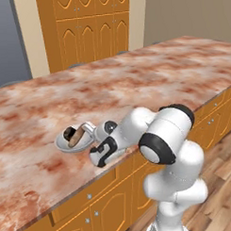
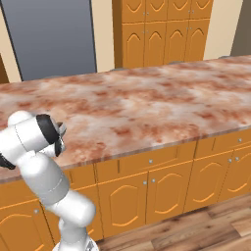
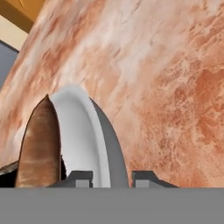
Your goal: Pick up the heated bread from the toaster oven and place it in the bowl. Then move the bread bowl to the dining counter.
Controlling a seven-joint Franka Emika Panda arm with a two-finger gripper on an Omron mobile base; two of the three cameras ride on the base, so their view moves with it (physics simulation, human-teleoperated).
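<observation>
Claw (image 3: 111,177) fingers pinch the bowl (image 3: 83,131) rim, bread (image 3: 39,148) inside, on the dining counter (image 1: 149,78).

Here's the bench (image 1: 149,73), a long, wide slab of reddish-pink marbled stone over orange wooden cabinet fronts (image 2: 162,186). Sitting right on it, near the front edge, is the bowl (image 1: 66,146), shallow, round and grey. It rests flat on the stone, with its rim (image 3: 94,131) curving pale against the marbling, and open stone stretches away behind it.
</observation>
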